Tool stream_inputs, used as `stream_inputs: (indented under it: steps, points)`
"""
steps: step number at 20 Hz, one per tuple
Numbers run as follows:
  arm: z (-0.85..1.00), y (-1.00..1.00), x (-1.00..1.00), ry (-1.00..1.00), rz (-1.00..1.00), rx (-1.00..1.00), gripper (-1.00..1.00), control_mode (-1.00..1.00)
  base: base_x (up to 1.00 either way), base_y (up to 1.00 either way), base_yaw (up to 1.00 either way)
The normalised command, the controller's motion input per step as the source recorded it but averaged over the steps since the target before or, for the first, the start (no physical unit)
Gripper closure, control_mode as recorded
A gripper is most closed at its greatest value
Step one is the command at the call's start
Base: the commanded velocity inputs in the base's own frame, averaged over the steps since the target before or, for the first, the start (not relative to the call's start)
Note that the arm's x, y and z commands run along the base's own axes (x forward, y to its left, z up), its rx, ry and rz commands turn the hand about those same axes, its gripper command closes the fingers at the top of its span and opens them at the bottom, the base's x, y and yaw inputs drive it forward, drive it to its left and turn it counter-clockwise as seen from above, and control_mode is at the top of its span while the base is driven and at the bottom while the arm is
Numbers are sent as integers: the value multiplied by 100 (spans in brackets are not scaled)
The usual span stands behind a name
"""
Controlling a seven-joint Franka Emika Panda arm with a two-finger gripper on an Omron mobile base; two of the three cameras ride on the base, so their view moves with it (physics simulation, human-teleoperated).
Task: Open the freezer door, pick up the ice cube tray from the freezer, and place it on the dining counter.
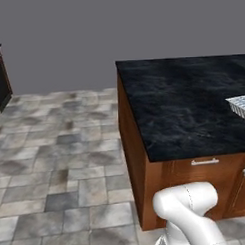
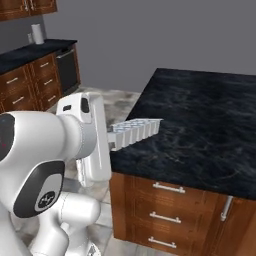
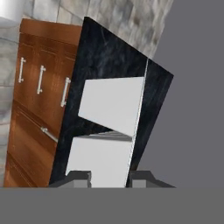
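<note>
Hand view, nearest: the two dark fingertips (image 3: 78, 177) of the claw (image 3: 109, 178) rise at the bottom edge, and the ice cube tray (image 3: 111, 109) stands directly between and beyond them, its pale flat faces running forward from the tips; the claw is clenched on the tray's near end. Past the tray lies the black marbled surface of the dining counter (image 3: 98, 52), and to the side of it reddish-brown cabinet fronts with silver handles (image 3: 41, 78).

Right base view: the white arm (image 2: 90, 140) reaches from the lower left toward the counter edge; the ice cube tray (image 2: 136, 131) juts from the front of the hand as a row of small pale blue-white cells, carried roughly level over the near edge of the dining counter (image 2: 200, 125). Whether its underside touches the surface cannot be told. Farther left, a back counter (image 2: 35, 50) with wood drawers.

Left base view: one corner of the ice cube tray (image 1: 241, 106) shows at the right edge, its grid of cells visible, over the black dining counter (image 1: 184, 102); the tiled floor (image 1: 55, 157) lies to the left of the island
</note>
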Motion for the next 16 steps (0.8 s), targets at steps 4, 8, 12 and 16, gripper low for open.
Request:
stream_inputs:
  steps: [4, 8, 12, 16]
  points:
    - [0, 0, 0, 0, 0, 0, 100, 100, 12, 16, -14]
    - [0, 0, 0, 0, 0, 0, 100, 100, 0, 54, -31]
    - [0, 0, 0, 0, 0, 0, 100, 100, 0, 82, -41]
    - [0, 0, 0, 0, 0, 0, 100, 100, 6, 79, -46]
